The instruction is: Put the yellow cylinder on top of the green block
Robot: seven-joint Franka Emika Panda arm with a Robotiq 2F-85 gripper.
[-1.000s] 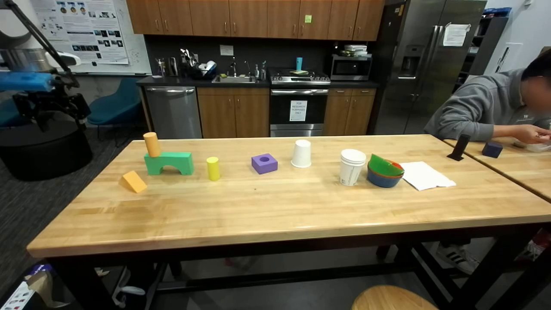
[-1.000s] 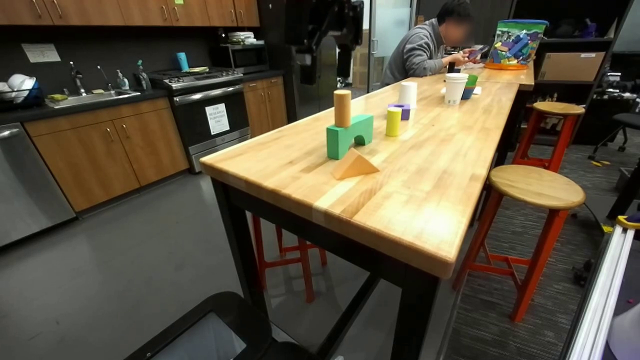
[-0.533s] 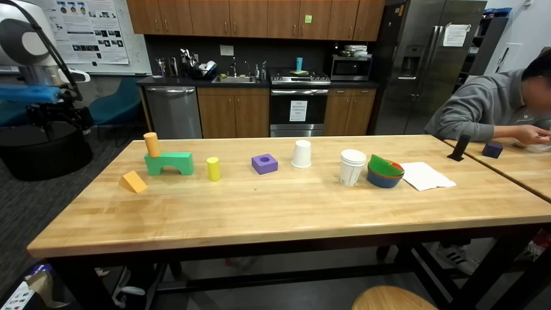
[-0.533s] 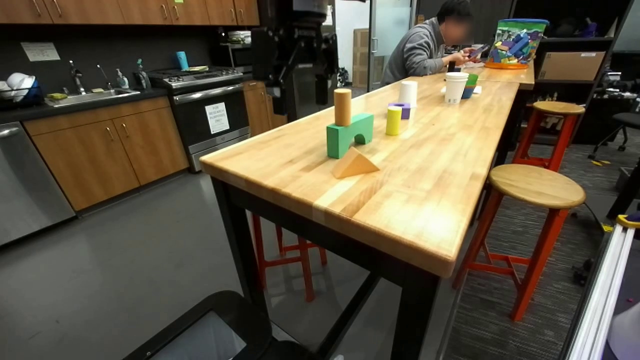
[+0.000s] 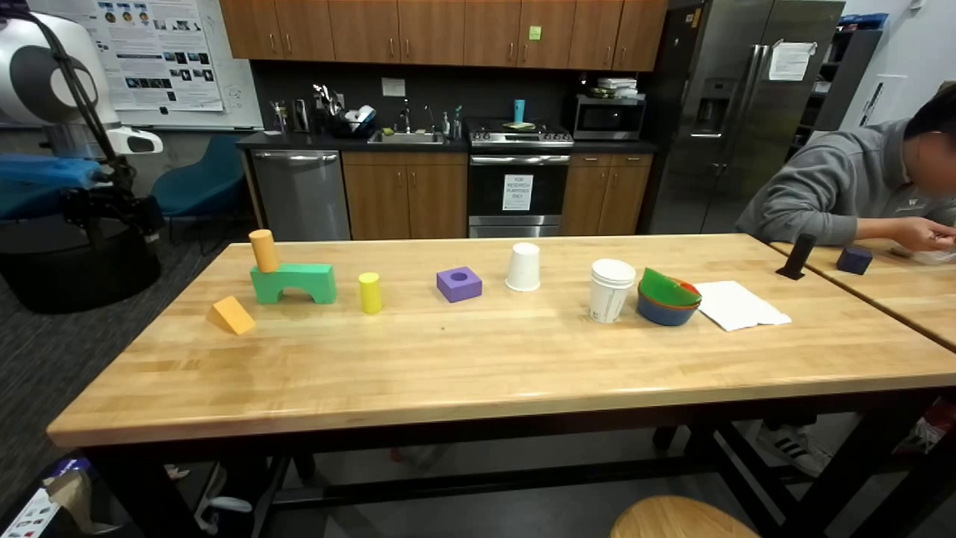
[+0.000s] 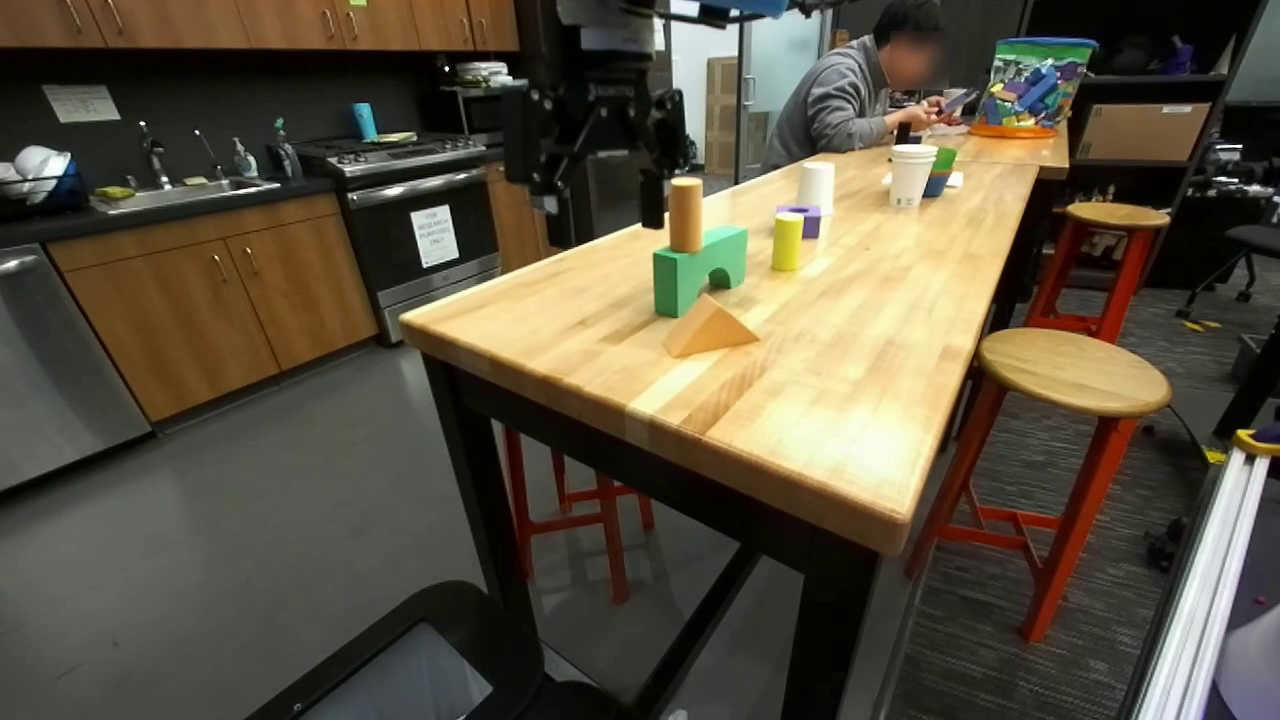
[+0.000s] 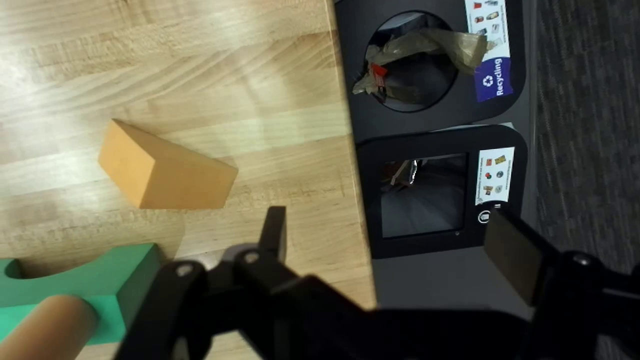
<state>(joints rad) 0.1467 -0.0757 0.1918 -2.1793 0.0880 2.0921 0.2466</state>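
The yellow cylinder stands upright on the table in both exterior views (image 5: 370, 293) (image 6: 787, 242); it is out of the wrist view. The green block, an arch, stands near the table's end in both exterior views (image 5: 320, 282) (image 6: 681, 282) and partly in the wrist view (image 7: 135, 280). An orange-tan cylinder (image 6: 686, 215) stands on one end of the green block; it also shows in the wrist view (image 7: 55, 325). My gripper (image 7: 395, 242) is open and empty, beyond the table's end and apart from the blocks. It also shows in an exterior view (image 6: 607, 222).
An orange wedge (image 7: 185, 172) lies near the green block. A purple block (image 5: 458, 285), an upturned white cup (image 5: 523, 267), stacked cups (image 5: 610, 291) and bowls (image 5: 667, 310) stand farther along the table. Bins (image 7: 420, 250) are below the table edge. A person (image 5: 829, 179) sits at the far end.
The arm and gripper have moved lower and, in an exterior view, closer to the table's end. The gripper stays open. The blocks on the table have not moved.
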